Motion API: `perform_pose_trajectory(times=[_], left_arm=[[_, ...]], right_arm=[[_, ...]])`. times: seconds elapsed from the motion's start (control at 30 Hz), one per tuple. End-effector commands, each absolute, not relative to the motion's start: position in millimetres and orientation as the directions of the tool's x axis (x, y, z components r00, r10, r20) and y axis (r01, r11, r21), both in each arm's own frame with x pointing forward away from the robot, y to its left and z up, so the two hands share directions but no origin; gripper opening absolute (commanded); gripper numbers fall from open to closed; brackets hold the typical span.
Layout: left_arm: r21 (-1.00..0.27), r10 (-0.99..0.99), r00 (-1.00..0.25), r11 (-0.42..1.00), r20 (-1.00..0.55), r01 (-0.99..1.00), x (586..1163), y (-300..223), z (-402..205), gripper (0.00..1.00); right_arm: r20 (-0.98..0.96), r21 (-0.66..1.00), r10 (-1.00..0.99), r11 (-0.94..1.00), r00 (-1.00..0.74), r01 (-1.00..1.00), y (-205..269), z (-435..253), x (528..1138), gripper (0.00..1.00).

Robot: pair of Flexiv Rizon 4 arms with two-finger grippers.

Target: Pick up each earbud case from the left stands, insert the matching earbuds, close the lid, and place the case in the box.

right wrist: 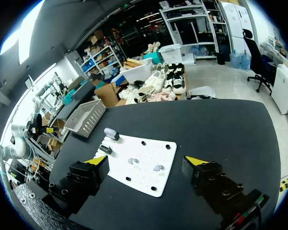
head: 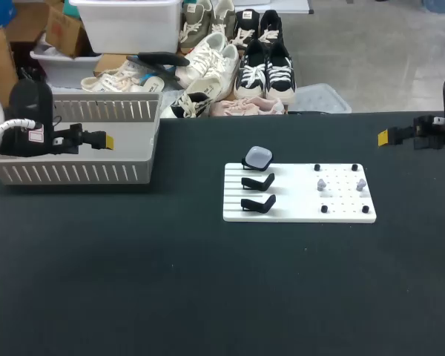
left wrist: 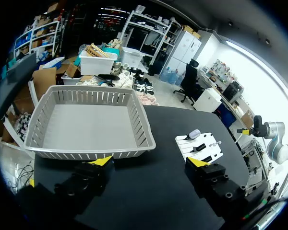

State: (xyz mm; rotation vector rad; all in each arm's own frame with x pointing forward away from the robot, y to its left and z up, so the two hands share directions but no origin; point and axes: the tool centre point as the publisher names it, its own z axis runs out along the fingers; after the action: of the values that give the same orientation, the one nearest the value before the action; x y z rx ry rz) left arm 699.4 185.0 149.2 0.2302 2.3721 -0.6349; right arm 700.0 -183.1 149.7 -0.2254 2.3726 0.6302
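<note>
1. Head view: a black counter (head: 208, 297). My left arm (head: 30, 126) comes in at the left, with a yellow tip showing over a grey slatted basket (head: 74, 173). My right arm (head: 434, 133) comes in at the far right, well apart from everything else. Near the middle lies a white board (head: 297, 213). Three black stands (head: 258, 182) run in a column down its left side, and the farthest one holds a pale earbud case (head: 257, 156). Two pale earbuds (head: 321, 184) sit on the board's right side among small black pegs (head: 317, 167).

2. Left wrist view: the left jaws stand wide apart, holding nothing. The basket (left wrist: 141, 120) lies just ahead of them. The board (left wrist: 213, 143) is farther off beside it, with the earbud case (left wrist: 195, 132) on its far stand.

3. Right wrist view: the right jaws are also spread wide and hold nothing. The board (right wrist: 149, 163) lies ahead between them, and the earbuds (right wrist: 131, 161) sit near its middle. The earbud case (right wrist: 110, 133) sits at its far corner, with the basket (right wrist: 86, 117) beyond.
</note>
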Motion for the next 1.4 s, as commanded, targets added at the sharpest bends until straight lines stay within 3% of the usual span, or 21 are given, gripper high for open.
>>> perform_pose_trajectory(times=[0.03, 0.47, 0.77, 1.27, 1.4], left_arm=[[-0.381, 0.001, -0.767, 0.867, -0.641, 0.320, 700.0, 184.9, 150.0, 1.00], [-0.391, 0.013, -0.768, 0.855, -0.641, 0.341, 702.8, 182.6, 151.6, 1.00], [-0.223, 0.191, -0.610, 0.814, -0.769, 0.536, 717.6, 165.0, 165.5, 1.00], [0.005, 0.490, -0.270, 0.490, -0.829, 0.872, 745.3, 117.2, 175.0, 1.00], [0.010, 0.514, -0.187, 0.357, -0.837, 0.934, 749.6, 103.7, 168.2, 1.00]], right_arm=[[-0.644, 0.383, 0.002, 0.866, -0.765, -0.321, -184.2, 149.1, 700.6, 1.00], [-0.644, 0.383, 0.002, 0.866, -0.765, -0.321, -184.2, 149.1, 700.6, 1.00], [-0.644, 0.383, 0.002, 0.866, -0.765, -0.321, -184.2, 149.1, 700.6, 1.00], [-0.644, 0.383, 0.002, 0.866, -0.765, -0.321, -184.2, 149.1, 700.6, 1.00], [-0.644, 0.383, 0.002, 0.866, -0.765, -0.321, -184.2, 149.1, 700.6, 1.00]])
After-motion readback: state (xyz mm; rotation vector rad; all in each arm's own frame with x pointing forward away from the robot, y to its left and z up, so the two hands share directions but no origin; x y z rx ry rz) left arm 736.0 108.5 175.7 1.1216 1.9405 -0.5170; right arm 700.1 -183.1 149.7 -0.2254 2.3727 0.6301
